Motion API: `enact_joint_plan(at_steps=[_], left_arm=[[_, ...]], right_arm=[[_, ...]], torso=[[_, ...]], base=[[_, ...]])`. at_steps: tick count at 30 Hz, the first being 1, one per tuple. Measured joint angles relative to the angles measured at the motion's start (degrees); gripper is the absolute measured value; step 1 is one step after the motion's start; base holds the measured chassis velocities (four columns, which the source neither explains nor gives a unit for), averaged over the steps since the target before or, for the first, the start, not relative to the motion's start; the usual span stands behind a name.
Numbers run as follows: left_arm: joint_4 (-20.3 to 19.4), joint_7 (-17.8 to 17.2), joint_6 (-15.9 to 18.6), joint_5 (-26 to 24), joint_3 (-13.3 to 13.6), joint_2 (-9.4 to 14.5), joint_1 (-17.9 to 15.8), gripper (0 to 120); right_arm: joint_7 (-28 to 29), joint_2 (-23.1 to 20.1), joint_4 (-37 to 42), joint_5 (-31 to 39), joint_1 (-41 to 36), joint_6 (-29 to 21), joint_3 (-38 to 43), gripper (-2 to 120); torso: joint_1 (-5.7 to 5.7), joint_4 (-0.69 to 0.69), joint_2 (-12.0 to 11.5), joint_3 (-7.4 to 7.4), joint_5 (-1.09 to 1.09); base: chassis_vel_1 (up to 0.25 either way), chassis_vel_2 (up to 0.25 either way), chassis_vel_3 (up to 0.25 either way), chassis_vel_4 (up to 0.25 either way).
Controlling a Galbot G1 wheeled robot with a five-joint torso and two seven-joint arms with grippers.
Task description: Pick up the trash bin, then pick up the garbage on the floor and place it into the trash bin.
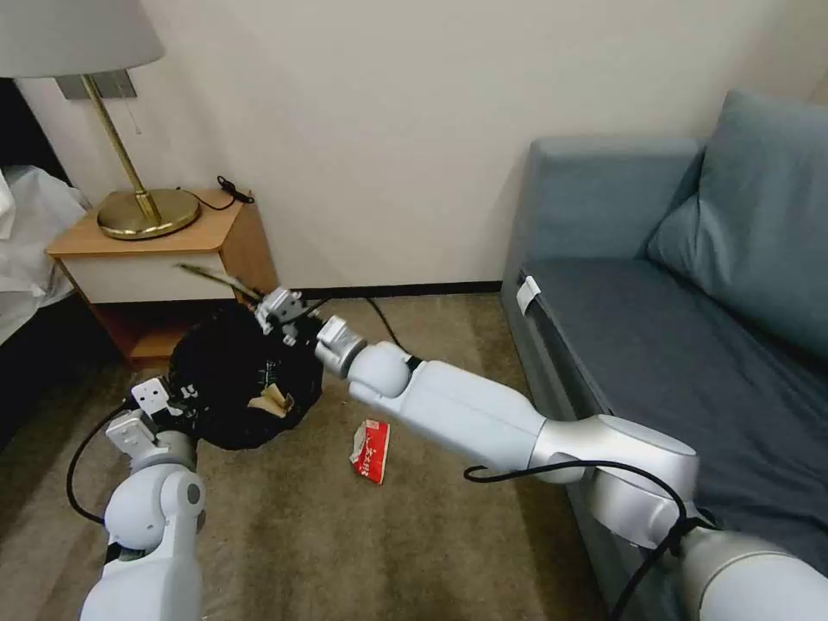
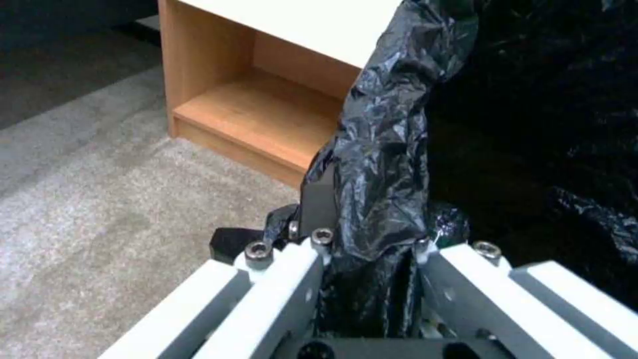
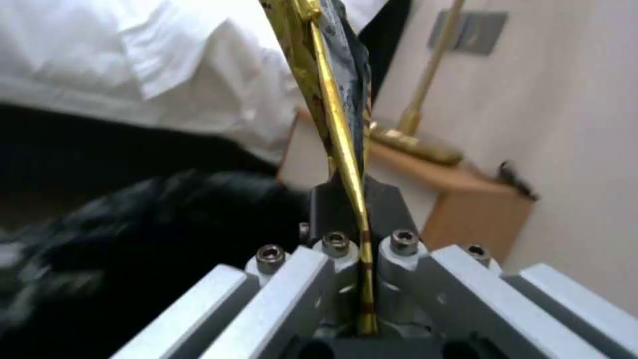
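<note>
Clamped flat between the two fingers of the right gripper, a gold-brown snack wrapper sticks out stiffly past the fingertips, its thin edge pointing toward the wooden nightstand and the brass lamp on it. That gripper hangs over the far rim of the trash bin, whose crinkly black bag spills over its sides and hides the white plastic beneath.

On the near side, the left gripper is closed on the bin's rim, a thick fold of black bag squeezed between its fingers. From the left wrist view, the nightstand's open lower shelf shows just beyond the bag, above grey-brown carpet.

Inside the bin's mouth, a piece of crumpled brown paper lies against the dark liner. A red-and-white wrapper lies on the carpet near the bin, on the side toward the blue-grey sofa, beneath the outstretched right forearm.

White bedding shows at the room's left edge, beside the nightstand. A black cable trails across the nightstand top to the lamp base.
</note>
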Motion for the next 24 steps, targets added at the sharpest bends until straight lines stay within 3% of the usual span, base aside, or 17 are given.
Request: enact_joint_plan(at_steps=[7, 17, 21, 22, 24], left_arm=[[-0.3, -0.1, 0.1, 0.3, 0.1, -0.7, 0.0, 1], [-0.3, -0.1, 0.3, 0.5, 0.3, -0.7, -0.4, 1], [-0.2, -0.2, 0.3, 0.5, 0.3, -0.7, -0.5, 1], [-0.2, -0.2, 0.3, 0.5, 0.3, -0.6, -0.5, 1], [-0.2, -0.2, 0.3, 0.5, 0.3, -0.6, -0.5, 1]], right_arm=[[-0.1, 0.1, -1.0, -1.5, -2.7, -0.6, -0.5, 4], [-0.9, -0.8, 0.3, -1.9, -3.5, -0.8, 1.2, 43], [-1.0, -1.1, 0.7, -1.9, -3.7, -0.8, 1.8, 53], [-1.1, -1.3, 1.0, -1.8, -3.8, -0.8, 2.2, 62], [-1.2, -1.3, 1.2, -1.1, -4.0, -0.8, 2.3, 65]], torso=[[0.00, 0.00, 0.0, 0.00, 0.01], [0.00, 0.00, 0.0, 0.00, 0.01], [0.00, -0.01, 0.0, 0.00, 0.01], [0.00, 0.00, 0.0, 0.00, 0.01], [0.00, 0.00, 0.0, 0.00, 0.01]], base=[[0.000, 0.000, 0.000, 0.000], [0.000, 0.000, 0.000, 0.000], [0.000, 0.000, 0.000, 0.000], [0.000, 0.000, 0.000, 0.000], [0.000, 0.000, 0.000, 0.000]])
